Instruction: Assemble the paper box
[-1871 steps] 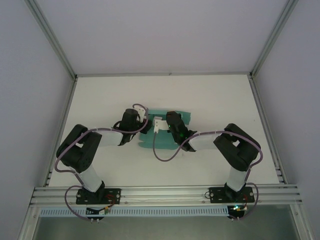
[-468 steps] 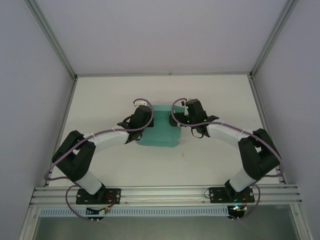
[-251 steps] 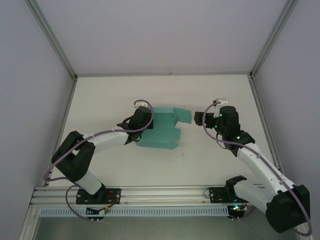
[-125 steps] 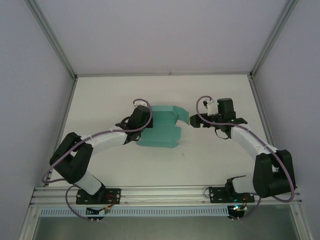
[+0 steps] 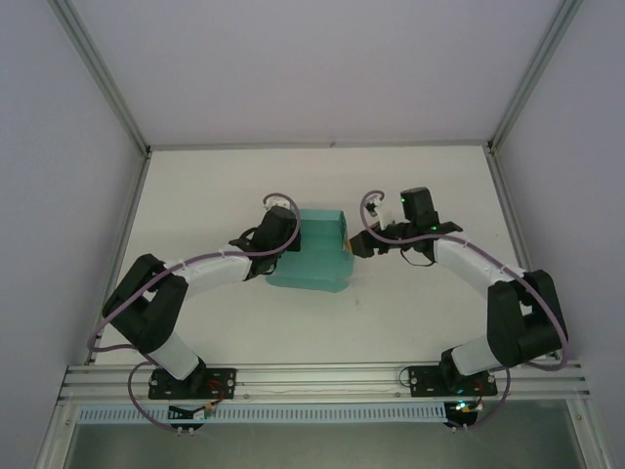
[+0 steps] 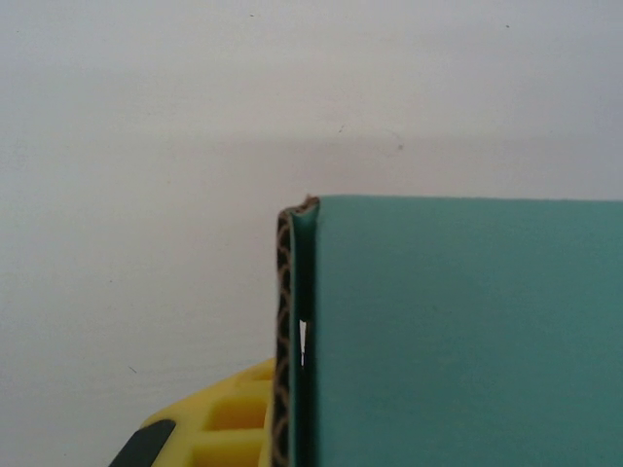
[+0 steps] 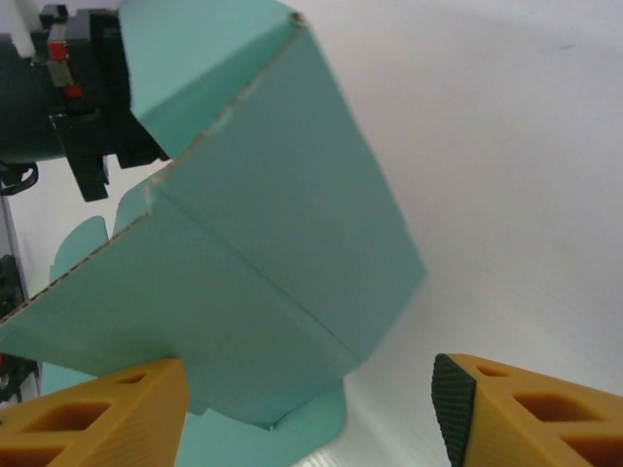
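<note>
The white table (image 5: 195,186) lies under the teal paper box (image 5: 317,259), which is partly folded. The left gripper (image 5: 291,234) is clamped tight on the box's left wall. At the box's right side, the right gripper (image 5: 357,244) has its fingers (image 7: 526,409) parted, holding nothing.

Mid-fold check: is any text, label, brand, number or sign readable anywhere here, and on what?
No readable text anywhere.
The box is plain teal card in all three views, with no print or label.
The table is unmarked white.
The left arm and right arm: any markings are too small to read.
</note>
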`<state>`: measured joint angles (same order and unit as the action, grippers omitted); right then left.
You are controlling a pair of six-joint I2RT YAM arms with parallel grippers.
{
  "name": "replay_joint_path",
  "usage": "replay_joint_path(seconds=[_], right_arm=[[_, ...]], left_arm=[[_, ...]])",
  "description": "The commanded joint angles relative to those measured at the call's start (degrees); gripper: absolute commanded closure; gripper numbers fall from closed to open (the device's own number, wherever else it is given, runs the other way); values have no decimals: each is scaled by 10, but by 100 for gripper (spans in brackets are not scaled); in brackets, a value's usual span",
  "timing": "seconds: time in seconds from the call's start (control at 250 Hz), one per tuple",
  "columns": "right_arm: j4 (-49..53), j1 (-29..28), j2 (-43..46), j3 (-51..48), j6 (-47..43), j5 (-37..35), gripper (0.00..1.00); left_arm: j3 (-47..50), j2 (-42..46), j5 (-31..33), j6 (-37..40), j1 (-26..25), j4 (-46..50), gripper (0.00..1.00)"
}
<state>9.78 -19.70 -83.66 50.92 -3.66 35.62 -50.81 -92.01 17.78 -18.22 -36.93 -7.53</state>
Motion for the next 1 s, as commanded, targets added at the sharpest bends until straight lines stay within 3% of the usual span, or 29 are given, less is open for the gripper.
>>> replay_joint_path(seconds=[0.0, 0.18, 0.24, 0.383, 0.491, 0.591, 0.778, 0.89, 0.994], right_arm=[[-19, -23, -22, 28, -11, -9, 35], [-78, -66, -49, 37, 17, -122, 48], [-109, -83, -55, 33, 32, -172, 49], [-189, -130, -64, 22, 79, -369, 51], [-201, -164, -83, 37, 132, -555, 68], [-208, -186, -101, 48, 145, -648, 82], [-145, -203, -144, 94, 198, -771, 100], [-55, -203, -182, 142, 270, -866, 100], [-24, -203, -205, 172, 288, -894, 97]], left_arm=[[-16, -2, -12, -4, 3, 2, 100], [-14, 2, -19, -9, 3, 4, 100], [-14, 3, -22, -10, 2, 6, 100], [-15, 2, -24, -11, 0, 10, 100], [-15, 2, -24, -15, -3, 11, 100], [-19, 0, -24, -23, -5, 14, 100], [-32, -6, -12, -47, -9, 30, 100], [-40, -8, -13, -59, -13, 38, 100], [-48, -11, -8, -62, -18, 49, 100]])
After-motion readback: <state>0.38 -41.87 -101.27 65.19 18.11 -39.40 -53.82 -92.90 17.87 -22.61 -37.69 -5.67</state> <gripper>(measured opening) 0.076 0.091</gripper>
